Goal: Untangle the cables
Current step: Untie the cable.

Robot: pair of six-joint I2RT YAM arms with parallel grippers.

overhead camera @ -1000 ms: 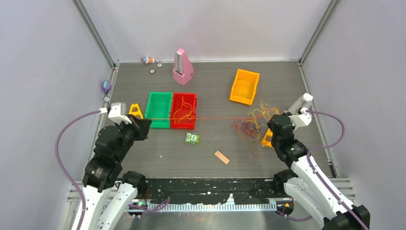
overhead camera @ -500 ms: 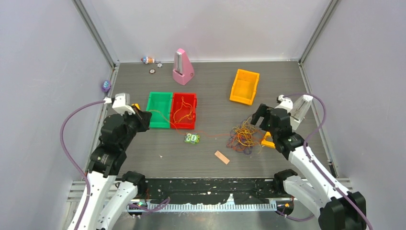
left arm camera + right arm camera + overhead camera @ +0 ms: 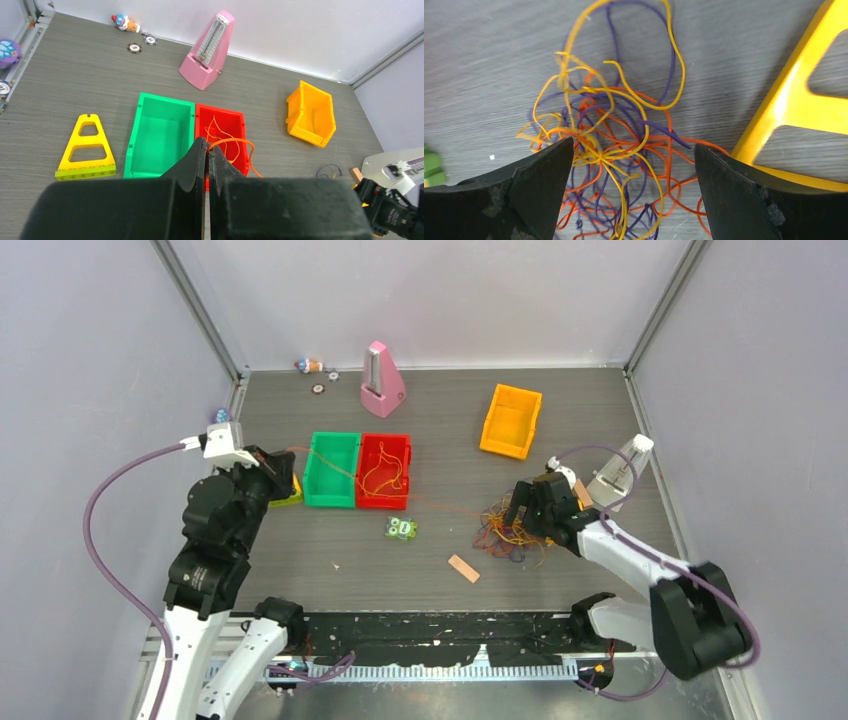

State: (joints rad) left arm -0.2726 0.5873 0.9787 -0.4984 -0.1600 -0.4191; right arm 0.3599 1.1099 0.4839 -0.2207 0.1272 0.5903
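The cables (image 3: 505, 530) lie as a tangle of orange, yellow and purple strands on the table right of centre. My right gripper (image 3: 525, 508) hangs open just above them. In the right wrist view its fingers straddle the tangle (image 3: 609, 150) with nothing gripped, the gripper (image 3: 634, 145) wide apart. My left gripper (image 3: 283, 475) is at the left, beside the green bin. It is shut on one orange strand (image 3: 235, 142) that loops out from its tips (image 3: 207, 147). That strand (image 3: 440, 505) runs over both bins to the tangle.
A green bin (image 3: 331, 470) and a red bin (image 3: 384, 472) holding a loose orange cable stand side by side. An orange bin (image 3: 510, 420), pink metronome (image 3: 381, 380), white metronome (image 3: 620, 470), green toy (image 3: 401, 529), wooden block (image 3: 463, 568) and yellow triangle pieces (image 3: 87, 147) (image 3: 794, 110) lie around.
My right gripper opened, let the tangle go and came down and left over it. My left gripper pulled back to the left with the orange strand, which went from taut to slanting and slack.
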